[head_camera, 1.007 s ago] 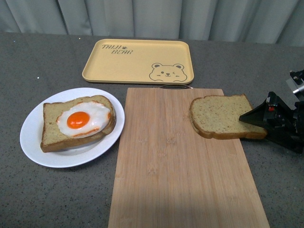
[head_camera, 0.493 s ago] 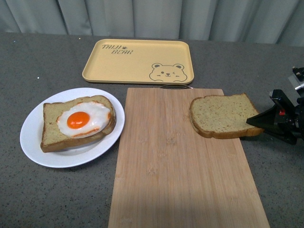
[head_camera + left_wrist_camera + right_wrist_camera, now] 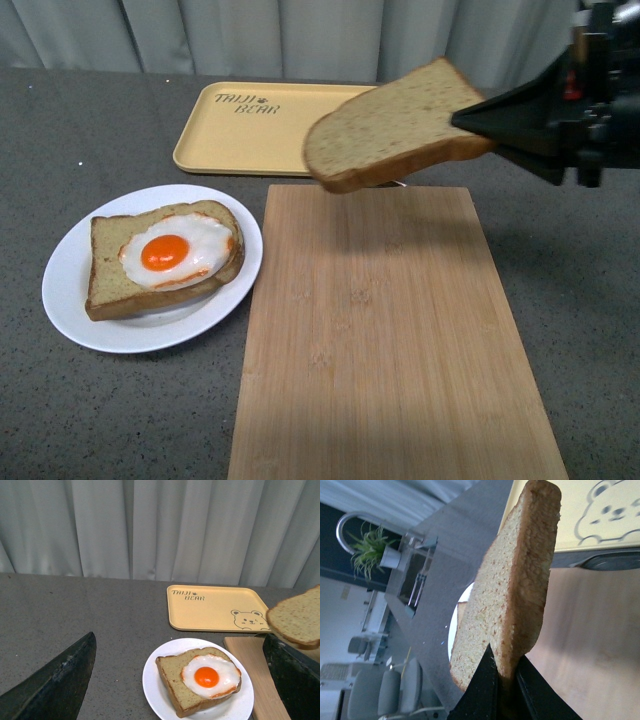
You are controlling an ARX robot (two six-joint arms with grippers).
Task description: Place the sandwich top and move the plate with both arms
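The sandwich top is a tan speckled slice held tilted in the air above the far end of the wooden board. My right gripper is shut on its right-hand crust. In the right wrist view the slice stands slanted, pinched between the dark fingers of that gripper. The white plate lies left of the board and carries a bread slice with a fried egg. My left gripper is open, with plate and egg slice below its spread fingers. The held slice shows at that view's edge.
A yellow tray with a bear drawing lies behind the board, partly hidden by the lifted slice. Grey curtains close off the back of the dark grey table. The left arm is out of the front view.
My right gripper has lifted the sandwich top off the board's far right corner. It has carried the slice up and leftward, and the slice now hangs tilted in the air.
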